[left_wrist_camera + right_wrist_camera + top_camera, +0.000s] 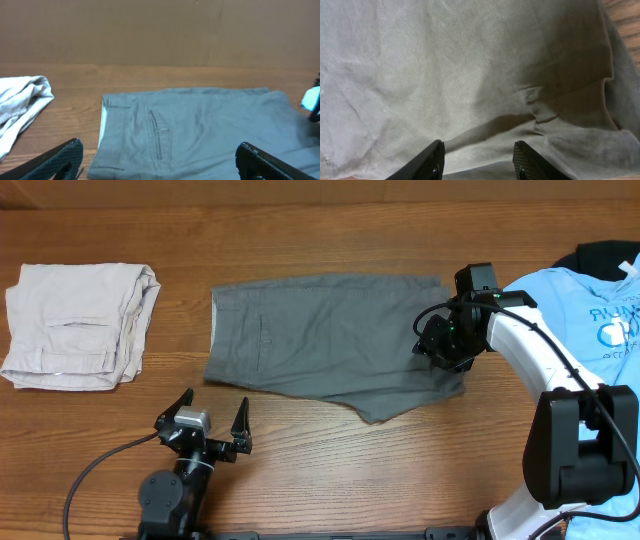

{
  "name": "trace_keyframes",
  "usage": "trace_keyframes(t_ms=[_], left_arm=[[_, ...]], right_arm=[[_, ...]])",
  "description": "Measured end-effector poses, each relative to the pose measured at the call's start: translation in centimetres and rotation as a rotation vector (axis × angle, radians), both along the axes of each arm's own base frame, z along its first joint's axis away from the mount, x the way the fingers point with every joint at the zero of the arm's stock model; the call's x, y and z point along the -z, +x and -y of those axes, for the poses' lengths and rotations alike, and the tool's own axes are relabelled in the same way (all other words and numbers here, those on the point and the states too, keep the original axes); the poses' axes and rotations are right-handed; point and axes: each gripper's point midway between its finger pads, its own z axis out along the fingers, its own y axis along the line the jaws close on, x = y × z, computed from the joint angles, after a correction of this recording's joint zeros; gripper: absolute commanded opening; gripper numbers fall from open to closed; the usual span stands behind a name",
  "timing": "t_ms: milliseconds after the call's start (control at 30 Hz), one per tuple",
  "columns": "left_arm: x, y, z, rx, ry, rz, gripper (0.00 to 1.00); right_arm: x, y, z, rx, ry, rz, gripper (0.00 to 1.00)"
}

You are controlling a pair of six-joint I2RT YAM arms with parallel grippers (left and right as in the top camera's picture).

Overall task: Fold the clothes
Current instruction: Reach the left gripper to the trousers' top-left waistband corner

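Note:
Grey shorts (320,330) lie flat across the middle of the table, folded in half, waistband at the left. My right gripper (447,352) is open and hovers just over their right leg end; the right wrist view shows its fingertips (479,152) apart over rumpled grey cloth (470,75), holding nothing. My left gripper (208,423) is open and empty near the table's front edge, in front of the shorts' left end. In the left wrist view its fingers (160,162) frame the shorts (200,130).
A folded beige garment (80,325) lies at the far left; it also shows in the left wrist view (20,107). A light blue printed T-shirt (590,310) lies at the right with a dark garment (605,252) behind it.

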Motion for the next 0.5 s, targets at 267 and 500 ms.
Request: trace_keyframes(t_ms=[267, 500], left_arm=[[-10.3, 0.3, 0.1, 0.008, 0.047, -0.048, 1.0], [-14.9, 5.5, 0.1, 0.026, 0.197, -0.455, 1.0]], right_arm=[[0.0, 0.2, 0.0, 0.0, 0.0, 0.008, 0.5], [0.0, 0.2, 0.0, 0.0, -0.002, 0.009, 0.5]])
